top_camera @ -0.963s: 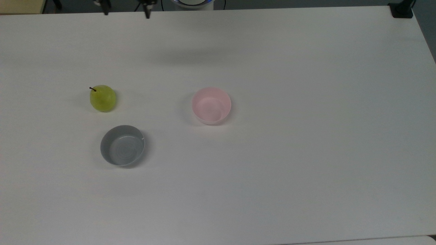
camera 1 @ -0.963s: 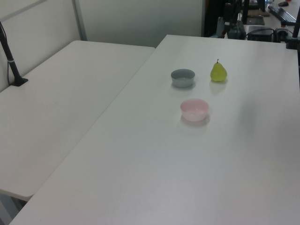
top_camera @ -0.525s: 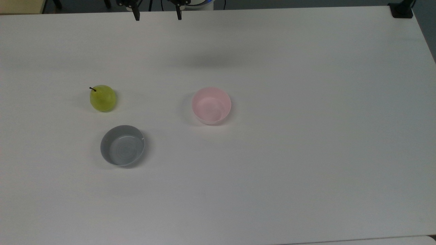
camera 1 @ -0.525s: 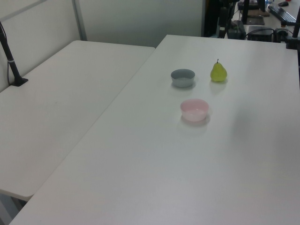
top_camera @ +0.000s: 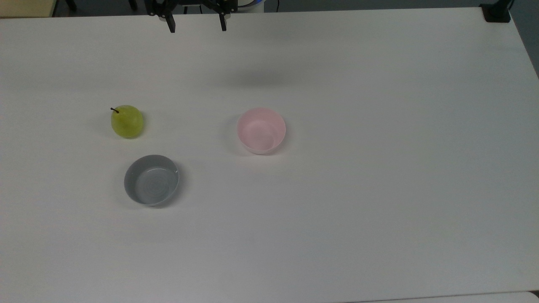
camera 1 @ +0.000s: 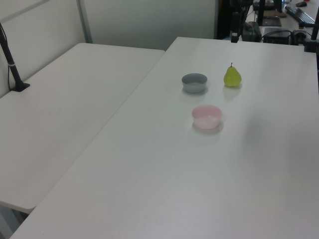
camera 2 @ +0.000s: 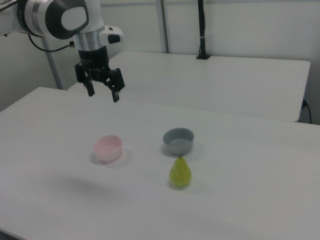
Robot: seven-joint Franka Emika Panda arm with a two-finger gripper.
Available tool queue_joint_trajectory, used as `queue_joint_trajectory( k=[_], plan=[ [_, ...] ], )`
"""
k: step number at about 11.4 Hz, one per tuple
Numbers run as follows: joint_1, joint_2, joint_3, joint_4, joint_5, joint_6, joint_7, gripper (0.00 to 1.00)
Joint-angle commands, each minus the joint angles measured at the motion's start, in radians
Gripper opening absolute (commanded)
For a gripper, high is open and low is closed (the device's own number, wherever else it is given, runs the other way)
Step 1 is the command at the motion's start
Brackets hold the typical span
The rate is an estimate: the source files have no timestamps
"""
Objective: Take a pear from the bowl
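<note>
Right view: my gripper hangs high above the table, fingers spread wide, holding nothing. The pear stands on the table just beside the grey bowl, well apart from the pink bowl.

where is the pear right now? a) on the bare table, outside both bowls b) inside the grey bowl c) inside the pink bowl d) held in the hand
a: the pear stands on the table, apart from the empty pink bowl and the empty grey bowl, while the open hand hangs above the table holding nothing.
</note>
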Motion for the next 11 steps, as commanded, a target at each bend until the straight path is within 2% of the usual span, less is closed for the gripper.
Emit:
queue_joint_trajectory(
  k=[1,11],
  plan=[
    [0.018,-0.006,-0.016,-0.006,0.020,0.026,-0.001,1.00],
    [0.012,-0.018,-0.018,-0.003,0.014,0.021,0.024,1.00]
  ],
)
